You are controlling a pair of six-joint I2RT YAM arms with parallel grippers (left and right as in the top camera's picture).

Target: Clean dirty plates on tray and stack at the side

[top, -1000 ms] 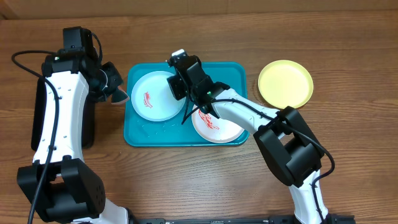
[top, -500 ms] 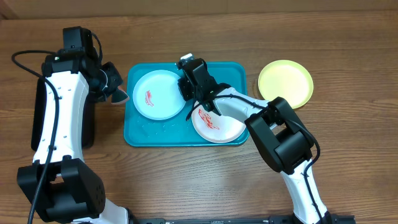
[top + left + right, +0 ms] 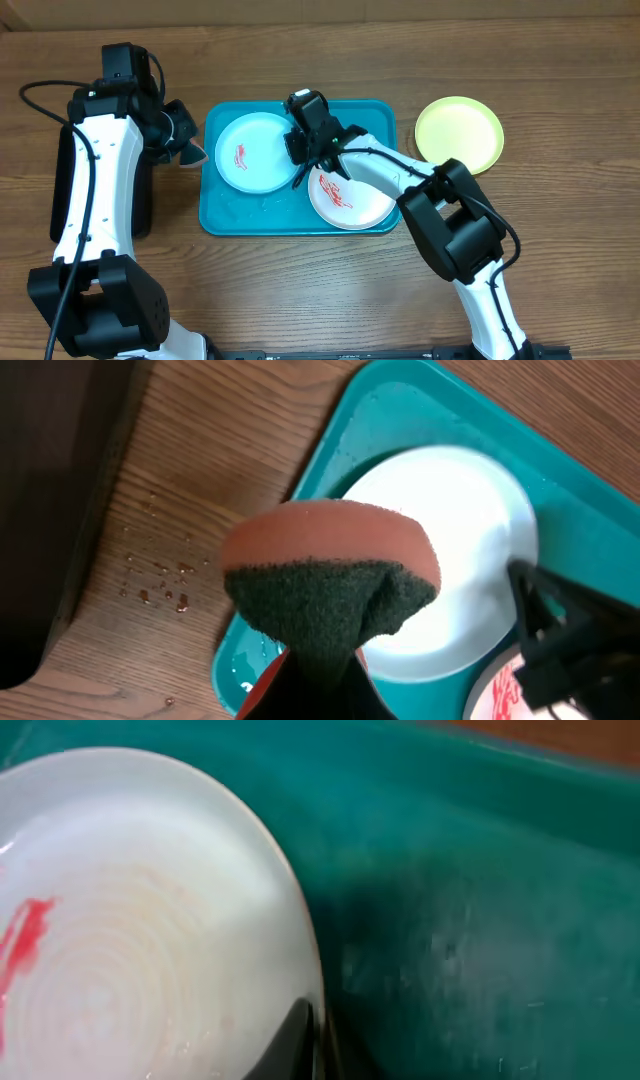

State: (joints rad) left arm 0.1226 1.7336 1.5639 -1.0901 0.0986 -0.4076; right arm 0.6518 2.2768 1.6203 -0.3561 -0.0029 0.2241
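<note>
Lowered since a second ago: right gripper [image 3: 302, 160], now at the right rim of the left plate [image 3: 255, 150]. One dark finger [image 3: 295, 1040] shows right at that rim in the wrist view; the jaws are closed. Left plate: white, one red smear, lying flat in the left half of the tray [image 3: 378, 118]. Right plate [image 3: 352, 203]: white, red smears, flat in the tray's lower right corner, just beside the left plate. Yellow plate [image 3: 459, 134]: on the table [image 3: 560, 250], apart from the tray on its right, no smears seen. Left gripper [image 3: 188, 146]: unmoved, held just off the tray's left edge, clamped on a sponge [image 3: 330, 565] of orange foam with a dark green pad. Water drops [image 3: 160, 575]: on the wood beside the tray. Black tray [image 3: 142, 205]: far left, beneath the left arm.
</note>
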